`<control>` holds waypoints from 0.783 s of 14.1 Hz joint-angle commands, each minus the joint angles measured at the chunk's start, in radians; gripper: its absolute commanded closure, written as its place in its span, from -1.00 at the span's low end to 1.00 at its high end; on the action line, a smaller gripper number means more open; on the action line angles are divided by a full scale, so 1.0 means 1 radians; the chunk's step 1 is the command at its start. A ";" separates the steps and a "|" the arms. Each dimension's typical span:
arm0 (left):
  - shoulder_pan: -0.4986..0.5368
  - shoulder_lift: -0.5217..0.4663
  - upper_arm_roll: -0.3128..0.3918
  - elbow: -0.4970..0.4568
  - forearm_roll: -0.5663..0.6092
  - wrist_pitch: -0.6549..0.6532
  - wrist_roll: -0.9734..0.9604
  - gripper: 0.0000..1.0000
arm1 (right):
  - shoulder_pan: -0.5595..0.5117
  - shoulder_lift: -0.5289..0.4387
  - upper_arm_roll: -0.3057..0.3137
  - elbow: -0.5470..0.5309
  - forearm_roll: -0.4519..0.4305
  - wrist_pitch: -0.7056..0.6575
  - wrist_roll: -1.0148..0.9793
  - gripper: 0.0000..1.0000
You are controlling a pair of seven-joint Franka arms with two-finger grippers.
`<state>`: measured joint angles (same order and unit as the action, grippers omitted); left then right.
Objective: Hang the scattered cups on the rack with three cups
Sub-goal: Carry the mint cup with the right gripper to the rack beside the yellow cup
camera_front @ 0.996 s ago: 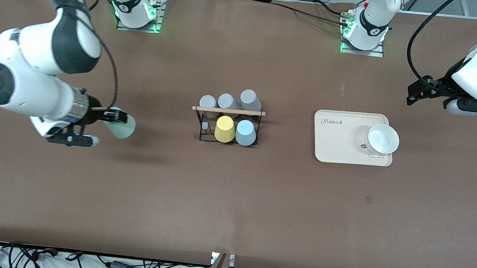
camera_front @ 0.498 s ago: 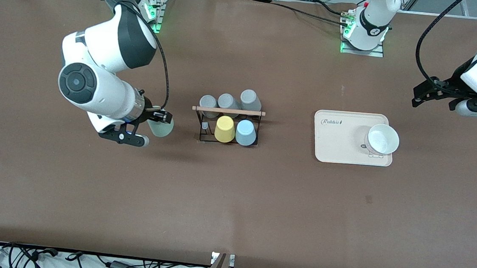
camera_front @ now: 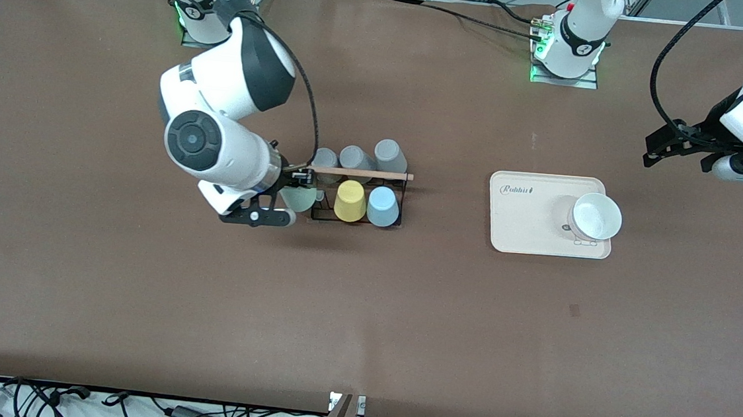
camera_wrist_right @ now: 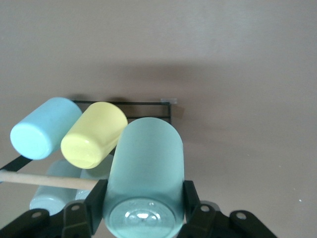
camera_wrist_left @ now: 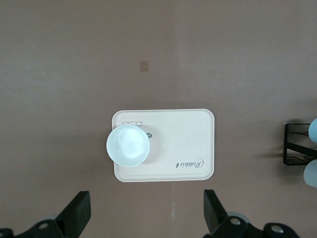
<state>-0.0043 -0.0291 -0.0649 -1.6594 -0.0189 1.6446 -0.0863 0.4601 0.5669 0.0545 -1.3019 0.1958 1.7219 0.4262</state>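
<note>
Cream tray [camera_front: 529, 231] lettered "Rabbit", my right gripper [camera_front: 299, 179] clamping the mint-green cup [camera_front: 297, 198] at the rack's [camera_front: 356, 197] nine o'clock end, light blue cup [camera_front: 383, 206] hung, left gripper [camera_wrist_left: 146, 218] waiting spread above tray.

The right gripper [camera_front: 296, 186] is held well above the table at the rack's [camera_front: 318, 214] right-arm end, clamped on the mint-green cup [camera_front: 298, 198]. The left gripper [camera_front: 661, 148] is kept raised and spread, waiting at the left arm's end of the table

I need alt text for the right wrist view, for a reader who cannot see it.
The right gripper holds a pale mint-green cup at the end of the black wire rack. Beside it, a yellow cup and a light blue cup hang on the rack, near its wooden rod.
</note>
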 commanded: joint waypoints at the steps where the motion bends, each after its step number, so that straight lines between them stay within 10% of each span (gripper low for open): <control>1: 0.003 0.015 0.002 0.030 -0.010 -0.012 0.008 -1.00 | -0.003 0.024 -0.007 0.035 0.007 -0.005 -0.101 0.42; 11: 0.009 0.015 0.002 0.030 -0.010 -0.012 0.016 -1.00 | 0.052 0.065 -0.009 0.035 -0.038 0.041 -0.103 0.42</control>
<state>-0.0013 -0.0289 -0.0644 -1.6588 -0.0189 1.6446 -0.0863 0.4993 0.6060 0.0508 -1.2979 0.1829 1.7553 0.3351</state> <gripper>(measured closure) 0.000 0.339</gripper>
